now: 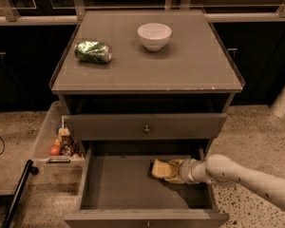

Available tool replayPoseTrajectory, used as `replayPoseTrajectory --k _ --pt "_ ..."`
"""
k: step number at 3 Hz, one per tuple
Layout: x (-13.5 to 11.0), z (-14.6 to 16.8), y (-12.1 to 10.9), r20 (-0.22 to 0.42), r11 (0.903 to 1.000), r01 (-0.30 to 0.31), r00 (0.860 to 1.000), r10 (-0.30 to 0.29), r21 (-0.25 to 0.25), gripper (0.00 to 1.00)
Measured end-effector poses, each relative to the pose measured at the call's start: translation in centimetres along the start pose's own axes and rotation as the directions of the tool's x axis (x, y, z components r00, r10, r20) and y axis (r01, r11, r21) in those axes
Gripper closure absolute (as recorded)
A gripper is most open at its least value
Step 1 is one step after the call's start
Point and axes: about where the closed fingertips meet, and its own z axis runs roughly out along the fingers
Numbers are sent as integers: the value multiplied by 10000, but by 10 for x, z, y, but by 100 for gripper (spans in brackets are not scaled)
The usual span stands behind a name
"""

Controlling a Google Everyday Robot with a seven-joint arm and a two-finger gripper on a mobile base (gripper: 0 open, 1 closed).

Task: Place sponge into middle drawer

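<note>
The pale-yellow sponge (158,168) is at the tips of my gripper (169,171), inside the pulled-out middle drawer (118,186), near its back right part. The sponge sits low, at or just above the drawer's flat floor; I cannot tell whether it touches. My gripper is opening around the sponge, and my white arm (247,179) reaches in from the right over the drawer's right wall.
Above the open drawer is a closed drawer front with a small round knob (146,128). On the cabinet top lie a green can (93,52) and a white bowl (154,35). A plastic bin with snacks (61,144) stands at the left on the floor.
</note>
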Motion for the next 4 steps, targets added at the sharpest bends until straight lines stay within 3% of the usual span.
replayPoseTrajectory --k 3,4 --pt "0 0 0 1 10000 0 10000 0 -1 12" --pt "-1 -6 3 43 10000 -28 10000 28 24 0"
